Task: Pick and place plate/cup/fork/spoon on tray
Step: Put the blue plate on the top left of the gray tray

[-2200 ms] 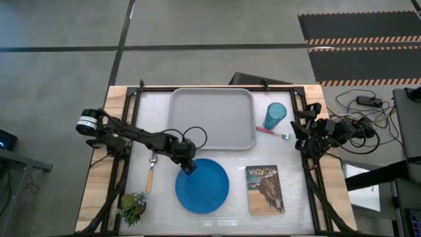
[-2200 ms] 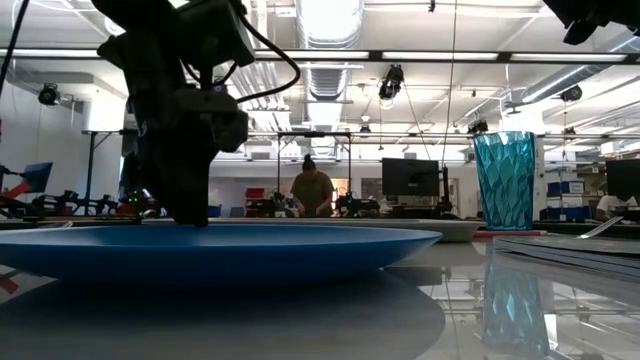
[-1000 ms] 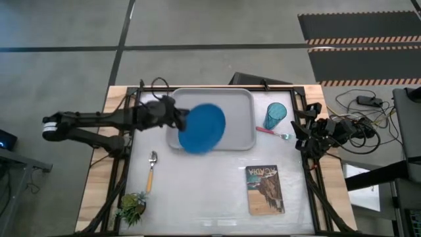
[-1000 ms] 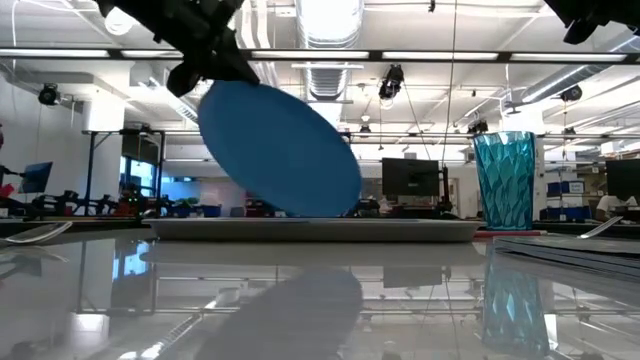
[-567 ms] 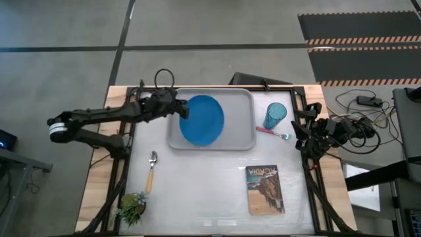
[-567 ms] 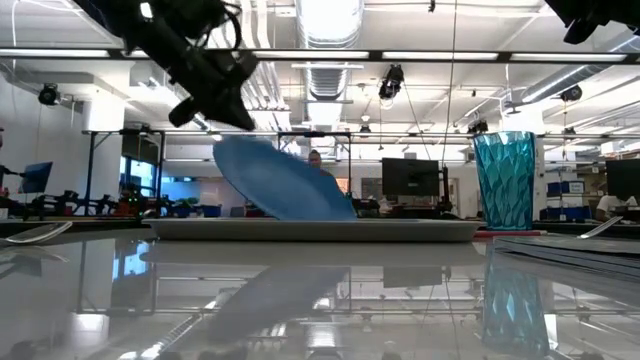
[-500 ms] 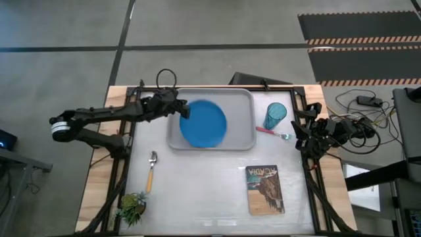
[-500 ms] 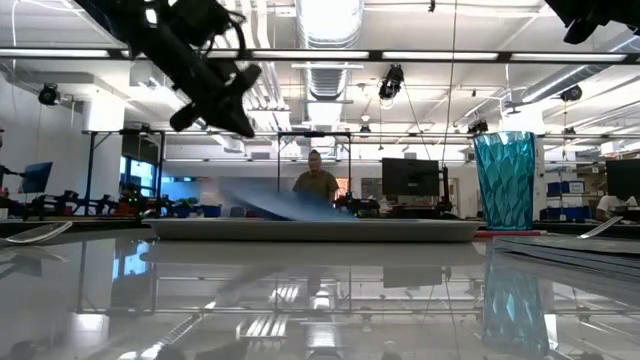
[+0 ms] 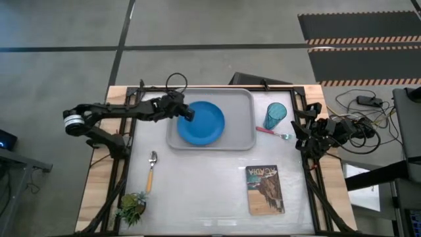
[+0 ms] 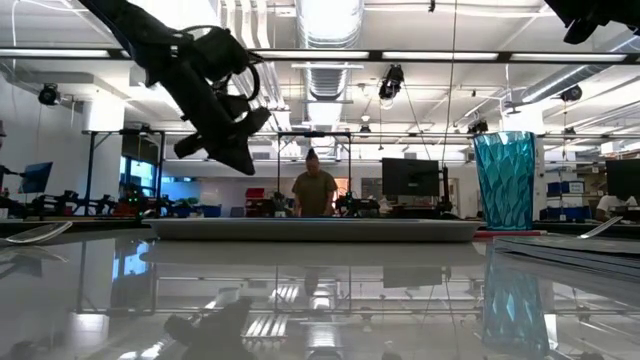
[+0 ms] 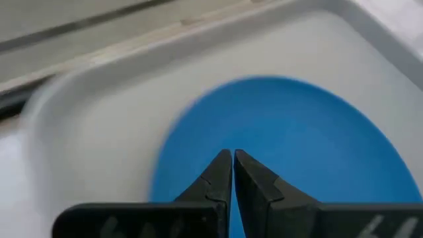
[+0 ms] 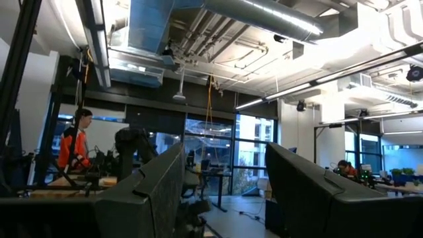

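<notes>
Plate (image 9: 201, 122) is lying flat in tray (image 9: 242, 141), just under left claw (image 9: 189, 114), whose fingers are pressed together, empty; dragging low while retreating risks nudging it

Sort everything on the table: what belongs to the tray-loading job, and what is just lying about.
Job:
tray
plate, already lying in the tray
cup, right of the tray
fork, near the cup
spoon, on the table's left
left hand, at the plate's edge

Lying about:
book
small plant
</notes>
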